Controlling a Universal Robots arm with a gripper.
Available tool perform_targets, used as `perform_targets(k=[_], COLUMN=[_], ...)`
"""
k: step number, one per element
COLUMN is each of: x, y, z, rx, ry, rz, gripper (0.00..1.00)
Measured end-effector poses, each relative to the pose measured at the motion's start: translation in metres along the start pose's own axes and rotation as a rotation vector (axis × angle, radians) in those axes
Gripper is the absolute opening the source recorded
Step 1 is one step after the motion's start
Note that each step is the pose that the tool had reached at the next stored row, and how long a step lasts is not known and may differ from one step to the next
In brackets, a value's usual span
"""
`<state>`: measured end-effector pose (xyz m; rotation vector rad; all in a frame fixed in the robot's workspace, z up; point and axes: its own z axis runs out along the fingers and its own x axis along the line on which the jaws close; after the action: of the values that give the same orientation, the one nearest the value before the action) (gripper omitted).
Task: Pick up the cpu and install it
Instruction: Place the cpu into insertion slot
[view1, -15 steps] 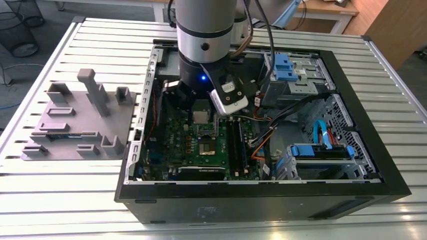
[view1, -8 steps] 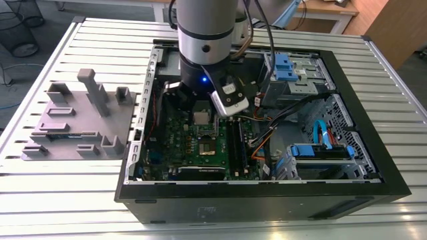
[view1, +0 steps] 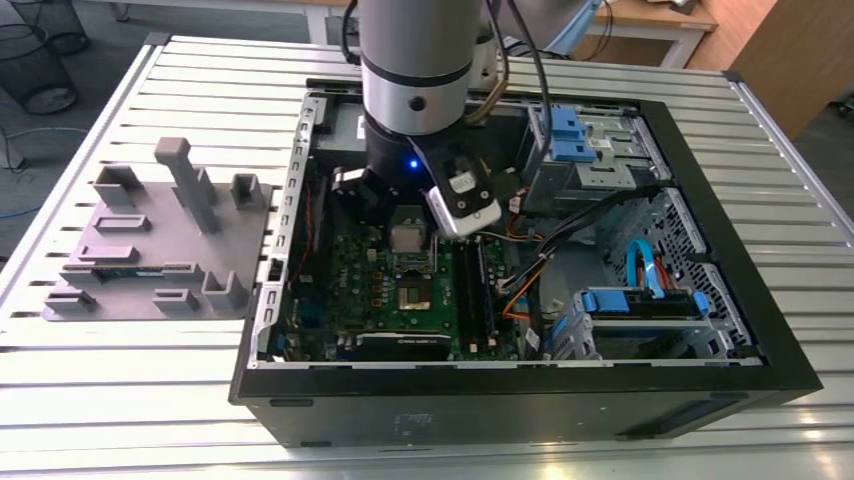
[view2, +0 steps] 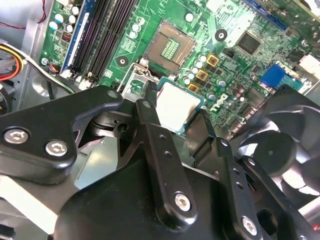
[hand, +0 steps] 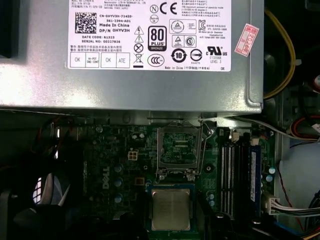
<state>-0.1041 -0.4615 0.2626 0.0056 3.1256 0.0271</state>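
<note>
Cpu in hand: the gripper (view2: 178, 111) clamps the cpu (view2: 175, 104) between its fingers (view2: 149, 109).
The open socket (view2: 170, 46) lies near the cpu, just beyond it.

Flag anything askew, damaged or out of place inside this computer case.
Nothing looks damaged or spilled. The cpu is gripped in the tool, clear of the socket, which is open and empty, so it is not yet seated. Cables lie loosely inside the case, but none crosses the socket.
</note>
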Motion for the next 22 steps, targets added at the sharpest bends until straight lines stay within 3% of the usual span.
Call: perform_targets(k=[13,22], x=[-0.0032,-0.0064], y=[-0.0039,-0.0052], z=[0.0163,0.0279], rx=[0.0036,0.0118], ry=[0.0,-0.0001], rz=[0.0,0.0], gripper=[0.47,0.47])
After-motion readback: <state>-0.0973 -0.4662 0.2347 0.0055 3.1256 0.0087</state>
